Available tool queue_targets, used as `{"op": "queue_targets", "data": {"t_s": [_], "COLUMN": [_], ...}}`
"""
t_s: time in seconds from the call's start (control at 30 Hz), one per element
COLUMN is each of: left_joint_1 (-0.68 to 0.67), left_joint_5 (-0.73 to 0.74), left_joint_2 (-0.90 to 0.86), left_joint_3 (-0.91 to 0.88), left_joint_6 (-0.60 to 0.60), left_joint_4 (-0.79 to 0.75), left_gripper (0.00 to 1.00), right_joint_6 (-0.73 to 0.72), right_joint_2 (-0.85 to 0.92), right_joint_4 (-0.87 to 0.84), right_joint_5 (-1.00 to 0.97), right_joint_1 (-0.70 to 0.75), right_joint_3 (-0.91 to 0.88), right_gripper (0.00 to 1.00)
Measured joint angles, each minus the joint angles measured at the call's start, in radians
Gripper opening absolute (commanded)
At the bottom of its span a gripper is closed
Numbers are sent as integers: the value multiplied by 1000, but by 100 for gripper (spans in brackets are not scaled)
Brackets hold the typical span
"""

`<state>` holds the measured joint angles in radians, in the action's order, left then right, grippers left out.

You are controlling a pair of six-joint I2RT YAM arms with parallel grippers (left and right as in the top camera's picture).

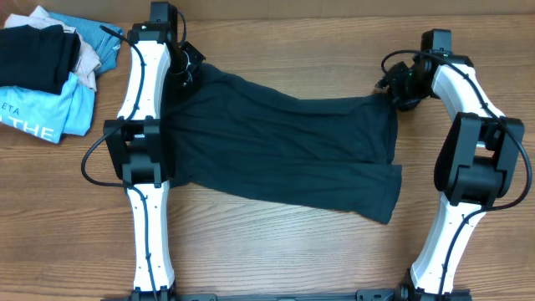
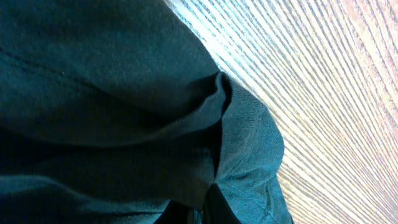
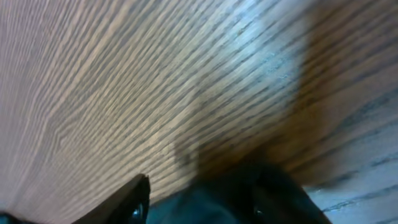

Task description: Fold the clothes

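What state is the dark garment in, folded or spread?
Mostly spread: the dark navy garment lies flat across the table, with an apparent overlapped strip along its lower right edge.

1 navy garment (image 1: pixel 284 150), 1 black garment (image 1: pixel 33 54), 1 lt-blue shirt (image 1: pixel 50 113), 2 arms (image 1: pixel 140 92) (image 1: pixel 472 125).

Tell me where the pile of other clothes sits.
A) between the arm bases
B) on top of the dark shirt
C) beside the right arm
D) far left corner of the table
D: the overhead view shows the pile of other clothes in the far left corner of the table, apart from the dark garment spread mid-table.
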<state>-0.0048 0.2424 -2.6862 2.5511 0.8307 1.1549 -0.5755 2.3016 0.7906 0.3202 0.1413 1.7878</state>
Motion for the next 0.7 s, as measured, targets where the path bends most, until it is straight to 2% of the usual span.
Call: {"op": "queue_targets", "data": {"t_s": [0.03, 0.07, 0.2, 0.37, 0.47, 0.7], "left_joint_1": [0, 0, 0, 14, 42, 99], "left_joint_5": [0, 0, 35, 172, 235, 263], "left_joint_2": [0, 0, 0, 0, 0, 0], "left_joint_3": [0, 0, 0, 0, 0, 0], "left_joint_6": [0, 0, -22, -45, -61, -163], "left_joint_4": [0, 0, -2, 3, 60, 178], "left_gripper": [4, 4, 4, 4, 4, 4], "right_joint_6": [-3, -4, -18, -23, -11, 8], "right_joint_2": [0, 0, 0, 3, 3, 3], "right_joint_4": [-1, 0, 27, 167, 204, 321], "right_joint_5": [5, 6, 13, 33, 122, 230], "right_joint_1": [0, 0, 5, 60, 85, 87], "right_joint_3": [0, 0, 1, 72, 105, 107], "right_gripper": [12, 4, 4, 4, 4, 4]}}
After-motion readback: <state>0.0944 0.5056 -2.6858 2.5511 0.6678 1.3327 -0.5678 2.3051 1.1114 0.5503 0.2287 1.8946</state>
